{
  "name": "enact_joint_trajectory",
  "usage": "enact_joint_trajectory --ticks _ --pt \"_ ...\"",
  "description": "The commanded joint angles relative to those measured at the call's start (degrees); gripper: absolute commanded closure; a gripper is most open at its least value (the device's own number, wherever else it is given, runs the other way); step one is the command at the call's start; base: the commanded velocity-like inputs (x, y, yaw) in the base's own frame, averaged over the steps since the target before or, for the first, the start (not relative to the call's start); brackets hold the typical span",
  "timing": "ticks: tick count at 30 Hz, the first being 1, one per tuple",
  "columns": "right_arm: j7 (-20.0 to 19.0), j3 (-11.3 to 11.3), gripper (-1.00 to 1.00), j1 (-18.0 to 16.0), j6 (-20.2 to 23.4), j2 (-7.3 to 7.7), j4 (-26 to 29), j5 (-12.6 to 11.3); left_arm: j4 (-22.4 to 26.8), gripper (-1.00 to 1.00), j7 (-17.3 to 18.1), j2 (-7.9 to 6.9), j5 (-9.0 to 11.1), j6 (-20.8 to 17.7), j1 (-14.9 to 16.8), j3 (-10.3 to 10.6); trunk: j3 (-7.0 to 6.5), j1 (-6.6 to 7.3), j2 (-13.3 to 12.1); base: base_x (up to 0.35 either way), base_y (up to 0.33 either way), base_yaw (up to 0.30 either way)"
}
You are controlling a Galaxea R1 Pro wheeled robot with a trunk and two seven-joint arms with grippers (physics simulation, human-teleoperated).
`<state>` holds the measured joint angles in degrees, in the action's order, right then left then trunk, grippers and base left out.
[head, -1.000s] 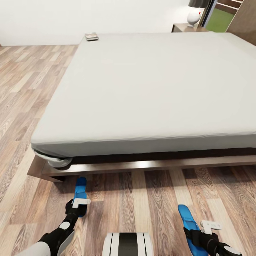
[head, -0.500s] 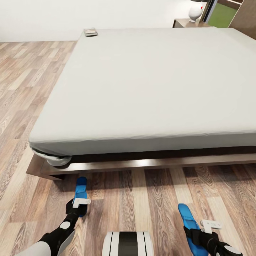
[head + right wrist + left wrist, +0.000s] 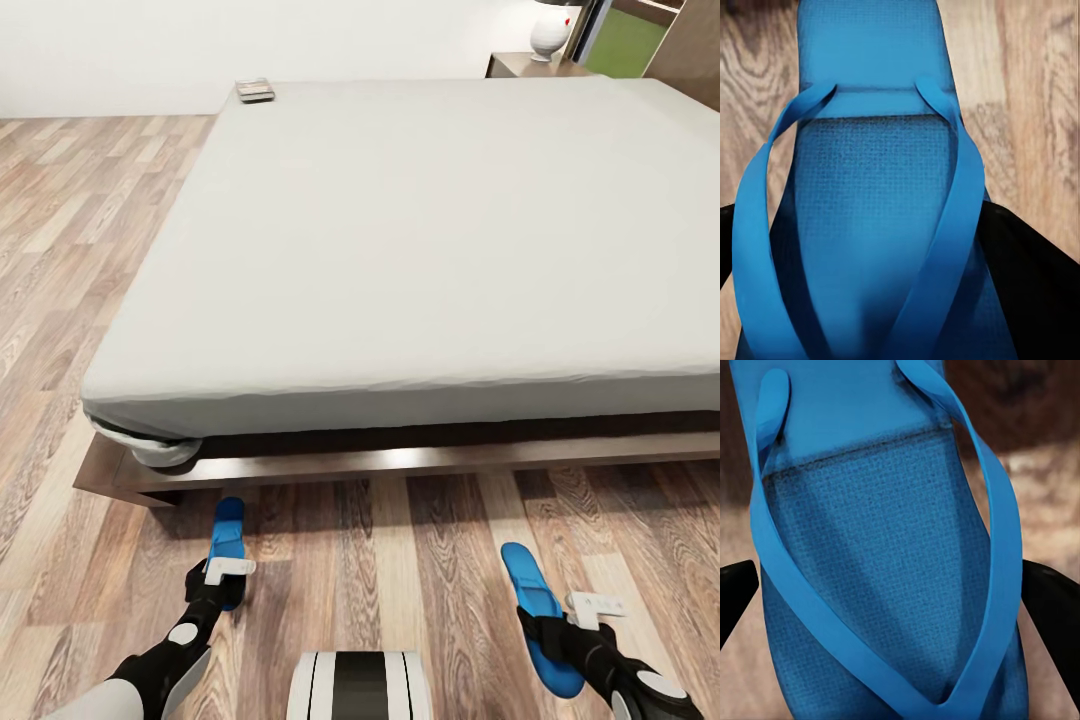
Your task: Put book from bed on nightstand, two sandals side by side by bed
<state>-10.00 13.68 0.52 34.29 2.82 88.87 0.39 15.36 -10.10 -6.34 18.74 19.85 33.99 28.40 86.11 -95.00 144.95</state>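
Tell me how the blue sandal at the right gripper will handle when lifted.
The sandal looks thin and flat, so probably light. Its textured sole likely resists slipping between the right gripper fingers. The long toe end may droop a little, and the thin straps look floppy.

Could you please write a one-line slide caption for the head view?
Both grippers hold blue sandals beside the bed.

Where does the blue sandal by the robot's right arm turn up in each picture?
Head view: right sandal is low on the right, above the wood floor, held by the right gripper.
Right wrist view: the sandal runs between dark fingers.
Left wrist view: a different sandal.
Shared landmark: the plank floor.
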Motion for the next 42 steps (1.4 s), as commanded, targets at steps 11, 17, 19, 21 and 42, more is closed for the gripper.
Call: enact_joint_trajectory --ticks 11,17,19,21,42 --pt "-0.28 -0.06 1.00 -0.03 0.30 0.08 0.40 -0.09 -0.05 1.00 -0.35 -0.15 0.33 0.18 -0.02 0.52 1.36 -0.15 0.09 0.000 0.000 0.000" --pt "-0.29 -0.22 1.00 -0.04 0.19 0.04 0.42 -0.17 0.04 1.00 -0.35 -0.10 0.33 0.19 0.00 0.52 1.36 -0.15 0.09 0.000 0.000 0.000" --pt "-0.29 -0.26 1.00 -0.03 0.18 0.02 0.43 -0.19 0.06 1.00 -0.35 -0.06 0.33 0.17 0.01 0.52 1.36 -0.15 0.09 0.000 0.000 0.000" --pt "-0.30 -0.31 1.00 -0.01 0.17 0.01 0.43 -0.25 0.15 1.00 -0.35 -0.03 0.33 0.14 0.02 0.52 1.36 -0.15 0.09 0.000 0.000 0.000" --pt "-0.30 -0.53 1.00 0.00 0.05 -0.01 0.43 -0.41 0.34 1.00 -0.44 0.29 0.33 0.01 0.02 0.52 3.57 -0.41 0.23 0.000 0.000 0.000"
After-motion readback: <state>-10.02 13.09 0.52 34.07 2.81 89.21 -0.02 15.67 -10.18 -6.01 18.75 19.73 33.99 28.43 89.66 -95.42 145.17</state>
